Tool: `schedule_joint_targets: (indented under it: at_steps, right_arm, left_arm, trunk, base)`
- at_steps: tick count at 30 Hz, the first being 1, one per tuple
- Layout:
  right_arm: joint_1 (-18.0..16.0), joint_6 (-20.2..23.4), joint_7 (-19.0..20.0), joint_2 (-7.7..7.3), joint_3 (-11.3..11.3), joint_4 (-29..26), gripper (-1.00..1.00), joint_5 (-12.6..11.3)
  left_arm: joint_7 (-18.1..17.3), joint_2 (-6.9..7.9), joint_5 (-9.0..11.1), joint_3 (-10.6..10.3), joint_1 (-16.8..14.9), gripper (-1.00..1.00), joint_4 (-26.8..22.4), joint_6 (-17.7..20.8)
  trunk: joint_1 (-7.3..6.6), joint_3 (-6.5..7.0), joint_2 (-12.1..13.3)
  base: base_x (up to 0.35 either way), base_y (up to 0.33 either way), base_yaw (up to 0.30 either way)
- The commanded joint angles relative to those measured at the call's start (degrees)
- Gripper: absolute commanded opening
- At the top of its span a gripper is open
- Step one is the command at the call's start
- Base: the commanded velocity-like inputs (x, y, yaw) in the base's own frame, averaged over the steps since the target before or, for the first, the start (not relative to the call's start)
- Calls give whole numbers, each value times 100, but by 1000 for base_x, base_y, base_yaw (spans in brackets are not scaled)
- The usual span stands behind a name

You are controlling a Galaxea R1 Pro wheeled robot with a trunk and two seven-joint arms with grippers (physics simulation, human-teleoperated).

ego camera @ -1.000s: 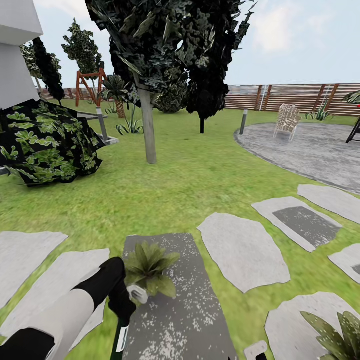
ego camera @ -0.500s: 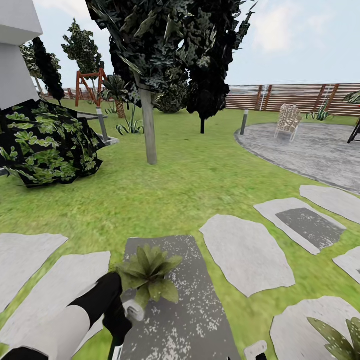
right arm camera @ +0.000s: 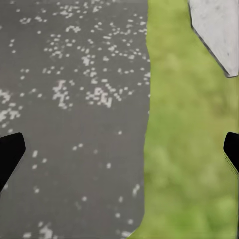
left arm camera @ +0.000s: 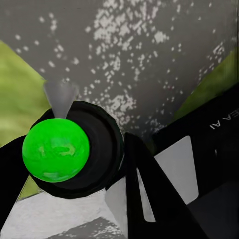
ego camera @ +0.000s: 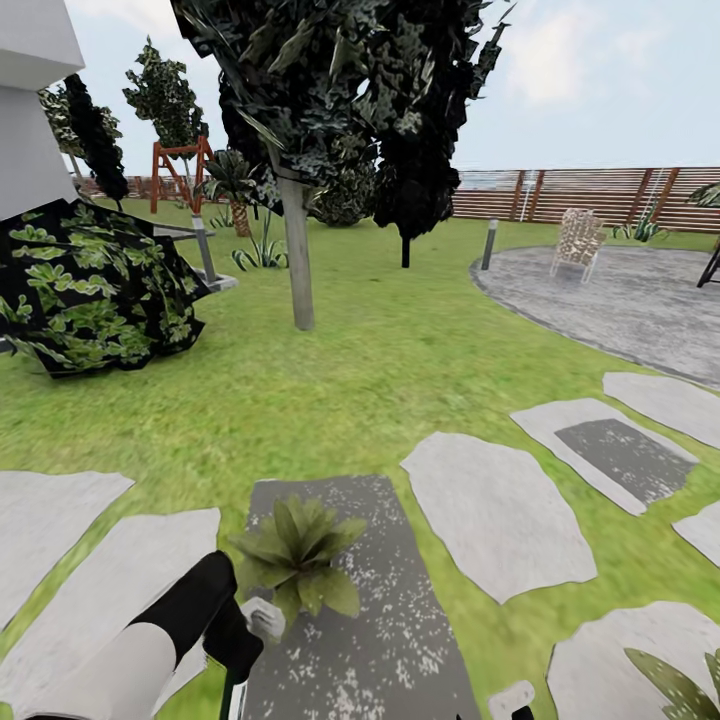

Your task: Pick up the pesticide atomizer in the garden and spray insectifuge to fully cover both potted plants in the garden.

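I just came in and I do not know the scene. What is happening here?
A wheeled robot stands in a garden over a dark speckled stepping stone. Its left gripper holds the pesticide atomizer, and the pale part of that arm's wrist sits right beside a small potted plant on that stone. The right gripper hangs open above the stone's edge and the grass. A second potted plant peeks in at the lower right corner of the head view.

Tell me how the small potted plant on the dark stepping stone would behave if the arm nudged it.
The potted plant would probably tip rather than slide: its leaf rosette spreads wide and hides whatever narrow base it stands on. The pointed leaves look thin, so they would likely bend under contact. The speckled dark stepping stone looks flat, so it should stay put if left untouched.
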Motion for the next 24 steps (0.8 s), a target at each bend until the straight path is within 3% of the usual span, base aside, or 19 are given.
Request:
schedule_joint_targets:
  at_steps: [1, 10, 13, 18, 24]
  right_arm:
    - [-4, -22, 15, 0, -49, 3, 100, 37]
    - [-4, -22, 15, 0, -48, 3, 100, 37]
    - [-4, -22, 15, 0, -48, 3, 100, 37]
    - [-4, -22, 15, 0, -48, 3, 100, 37]
    - [-4, -22, 15, 0, -46, 3, 100, 37]
  left_arm:
    - [-58, 3, -34, -20, -1, -100, 1, 10]
    - [-58, 31, -23, -27, 12, -100, 43, -10]
    - [-61, 71, -60, -68, 221, -100, 32, -36]
    - [-51, 96, -72, -84, 450, -100, 36, -525]
    - [-47, 86, -72, -57, 485, -100, -45, -570]
  trunk:
    - [2, -6, -2]
    - [2, -6, -2]
    - [2, -6, -2]
    - [2, -6, -2]
    - [2, -6, -2]
  base:
    - [304, 93, 0]
    - [130, 46, 0]
    - [2, 1, 0]
    - [0, 0, 0]
    - [0, 0, 0]
